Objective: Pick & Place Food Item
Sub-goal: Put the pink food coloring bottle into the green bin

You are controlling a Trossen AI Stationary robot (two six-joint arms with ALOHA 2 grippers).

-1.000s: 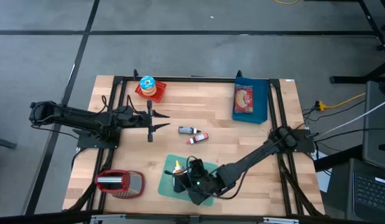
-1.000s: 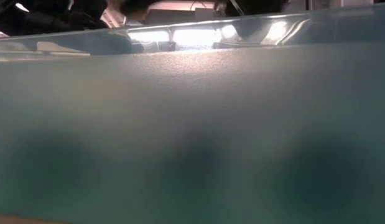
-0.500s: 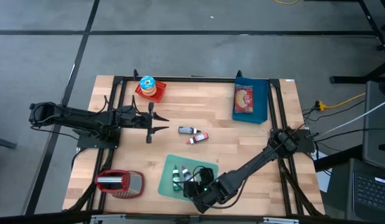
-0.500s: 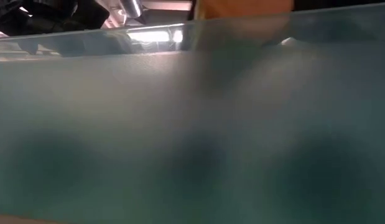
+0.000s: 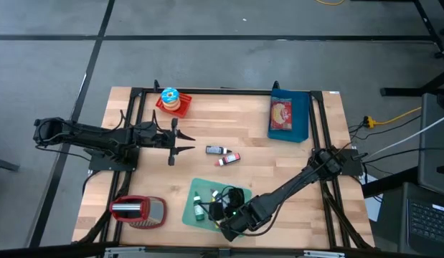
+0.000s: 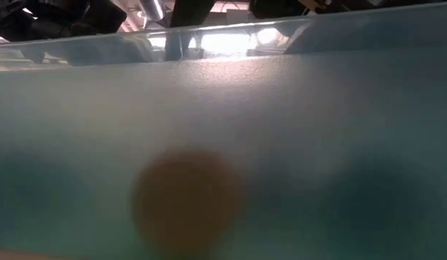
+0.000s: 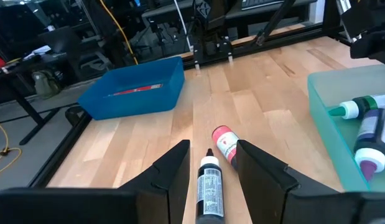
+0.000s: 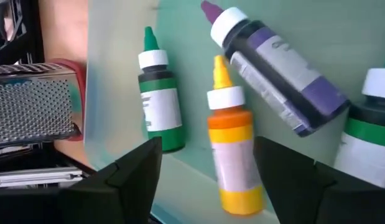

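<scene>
A pale green tray (image 5: 195, 195) sits near the table's front edge and holds several small squeeze bottles. My right gripper (image 5: 220, 212) hangs over it, open and pointing steeply down. An orange bottle (image 8: 232, 155) lies flat on the tray floor between the right fingers, with a gap on each side. Beside it lie a green bottle (image 8: 160, 102) and a purple bottle (image 8: 273, 68). Through the tray wall the low view shows the orange bottle (image 6: 183, 198) as a blur. My left gripper (image 5: 191, 141) stands open at mid left, aimed at a black bottle (image 7: 209, 185) and a red bottle (image 7: 224, 143) on the wood.
A box grater with a red handle (image 5: 138, 210) lies left of the tray, close to the right gripper. A blue bin (image 5: 289, 117) holding a packet stands at the back right. A red plate with a stacked item (image 5: 171, 100) stands at the back left. Black frame rails edge the table.
My right gripper has sunk toward the tray floor, shifted a little toward the near edge and rolled at the wrist. It has let go of the orange bottle, which dropped from the height of the tray's rim and now lies flat in the tray.
</scene>
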